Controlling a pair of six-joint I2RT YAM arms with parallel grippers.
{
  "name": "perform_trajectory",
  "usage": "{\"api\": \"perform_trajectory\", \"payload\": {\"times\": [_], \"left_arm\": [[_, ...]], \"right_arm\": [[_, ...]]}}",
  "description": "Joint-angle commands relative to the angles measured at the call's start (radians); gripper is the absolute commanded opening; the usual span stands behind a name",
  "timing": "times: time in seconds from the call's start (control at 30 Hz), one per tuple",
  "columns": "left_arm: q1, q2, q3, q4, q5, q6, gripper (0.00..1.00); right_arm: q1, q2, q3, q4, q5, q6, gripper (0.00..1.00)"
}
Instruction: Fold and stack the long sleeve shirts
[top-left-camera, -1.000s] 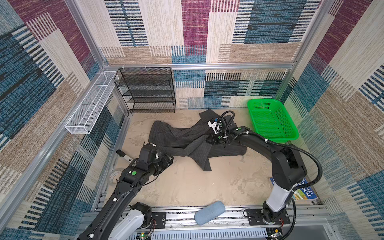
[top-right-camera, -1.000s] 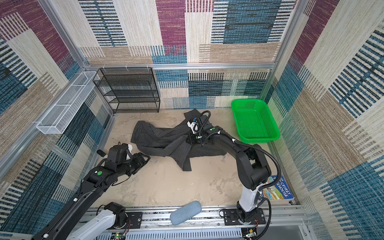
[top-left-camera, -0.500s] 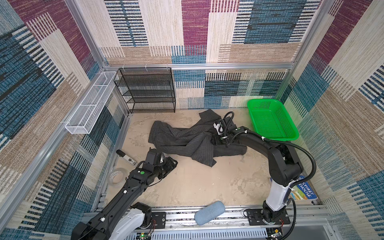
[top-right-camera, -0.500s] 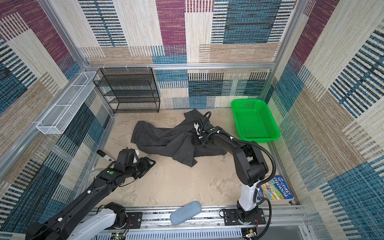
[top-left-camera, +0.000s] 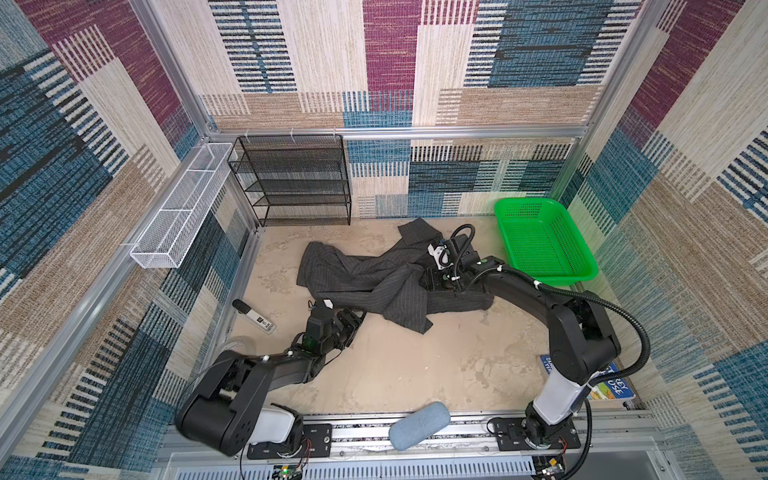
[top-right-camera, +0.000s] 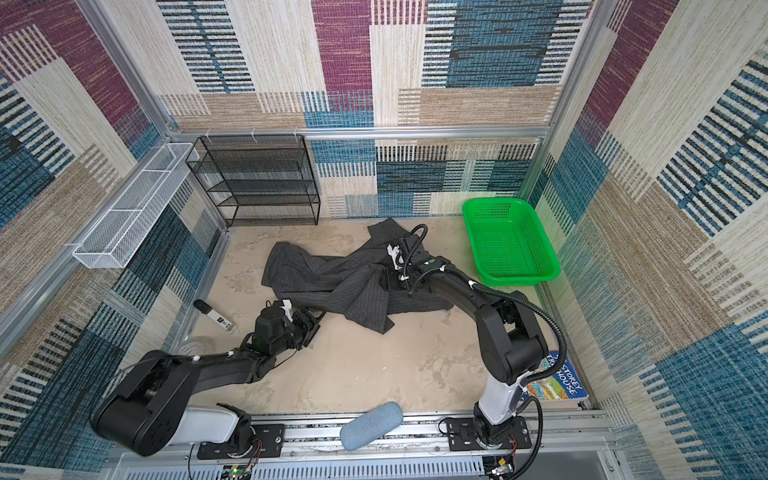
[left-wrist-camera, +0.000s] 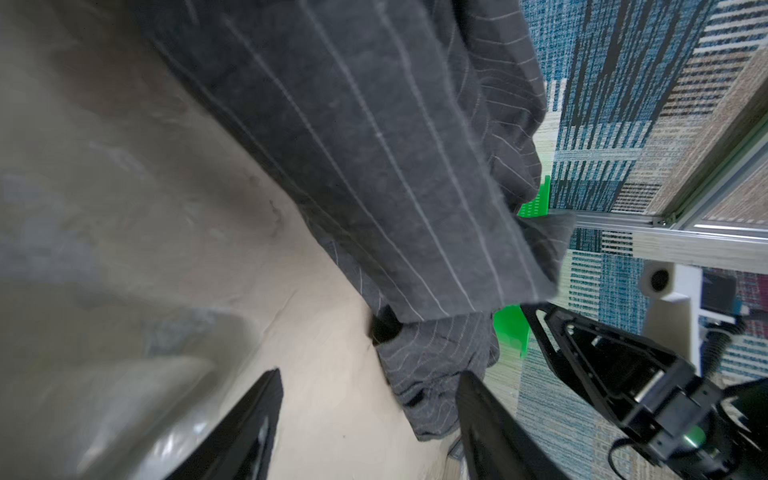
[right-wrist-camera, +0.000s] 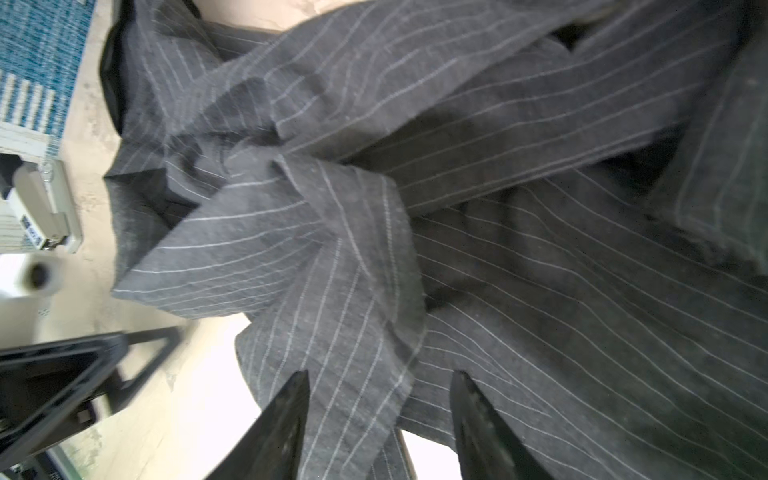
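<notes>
The shirt (top-left-camera: 374, 278) lies crumpled on the table (top-left-camera: 415, 365), so the left end effector (left-wrist-camera: 368, 376) at its edge and the right end effector (right-wrist-camera: 380, 376) over it both gape, likely to spread it.

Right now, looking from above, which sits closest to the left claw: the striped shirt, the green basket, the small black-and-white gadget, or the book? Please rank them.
From the left gripper, in a top view:
1. striped shirt, its near edge just beyond the fingertips.
2. black-and-white gadget, on the floor by the left wall.
3. green basket, far right corner.
4. book, near right corner, behind the right arm's base.
</notes>
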Motion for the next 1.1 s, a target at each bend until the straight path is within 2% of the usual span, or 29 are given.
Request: {"api": "perform_trajectory", "payload": {"times": [0.0,0.07,0.1,0.23,0.37,0.6,0.8,0.9,1.07], "left_arm": [[-0.007,0.178,0.000,0.473,-0.002,-0.099,0.77],[-0.014,0.308,0.019,0.629,-0.002,-0.147,0.86],[-0.018,0.344,0.040,0.630,0.004,-0.147,0.92],[-0.067,0.341,0.063,0.629,-0.034,-0.090,0.91],[-0.071,0.317,0.041,0.628,-0.060,-0.089,0.91],[-0.073,0.298,0.028,0.629,-0.081,-0.080,0.86],[-0.071,0.296,0.050,0.629,-0.085,-0.062,0.75],[-0.070,0.237,0.025,0.586,-0.106,-0.035,0.72],[-0.070,0.046,-0.003,0.375,-0.140,0.047,0.63]], "right_arm": [[0.000,-0.009,0.012,0.046,-0.030,0.010,0.58],[0.000,-0.007,0.012,0.045,-0.036,0.005,0.57],[0.000,-0.007,0.011,0.044,-0.036,0.006,0.58],[0.001,-0.015,-0.004,0.042,-0.027,0.001,0.57],[0.000,-0.018,-0.013,0.045,-0.021,0.002,0.56],[0.000,-0.020,-0.012,0.051,-0.022,0.010,0.56],[0.000,-0.033,-0.013,0.039,-0.015,0.009,0.55],[0.000,-0.044,-0.030,0.044,-0.015,0.012,0.55],[0.000,-0.046,-0.049,0.060,-0.022,0.021,0.55]]}}
